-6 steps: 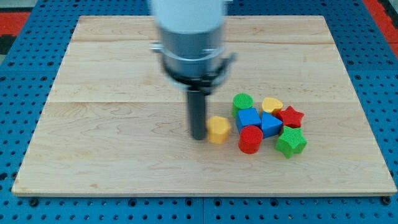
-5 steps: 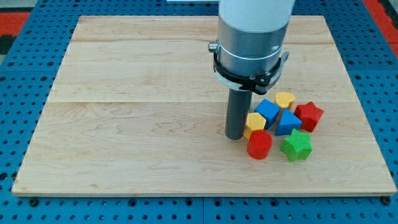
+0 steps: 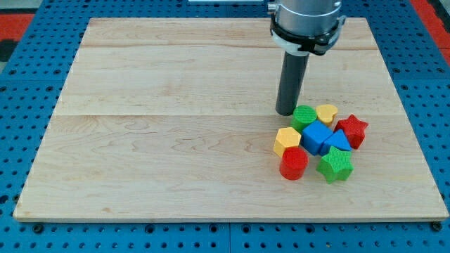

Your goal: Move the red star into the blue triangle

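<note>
The red star lies at the right end of a tight cluster on the wooden board, touching the blue triangle just to its left. My tip rests on the board at the cluster's upper left, right beside the green cylinder and well left of the red star. The rod stands upright.
The cluster also holds a blue cube, a yellow heart, a yellow hexagon, a red cylinder and a green star. The board's right edge lies beyond the red star.
My tip has moved up and right, from beside the yellow hexagon to beside the green cylinder. The cluster was earlier pushed to the right and packed tighter.
</note>
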{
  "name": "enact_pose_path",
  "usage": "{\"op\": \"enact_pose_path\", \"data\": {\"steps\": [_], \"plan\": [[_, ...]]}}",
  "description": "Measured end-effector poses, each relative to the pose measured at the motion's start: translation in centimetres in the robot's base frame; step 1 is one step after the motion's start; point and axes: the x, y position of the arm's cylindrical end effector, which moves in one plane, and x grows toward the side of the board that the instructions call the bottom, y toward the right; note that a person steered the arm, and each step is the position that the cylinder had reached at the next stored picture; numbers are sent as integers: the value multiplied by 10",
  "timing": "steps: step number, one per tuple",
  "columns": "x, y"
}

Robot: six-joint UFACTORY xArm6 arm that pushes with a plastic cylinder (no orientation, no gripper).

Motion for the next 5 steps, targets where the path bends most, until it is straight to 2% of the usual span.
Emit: {"op": "enact_pose_path", "data": {"steps": [1, 2, 4, 5], "plan": [[-50, 5], [-58, 76], [-2, 87], [13, 87]]}}
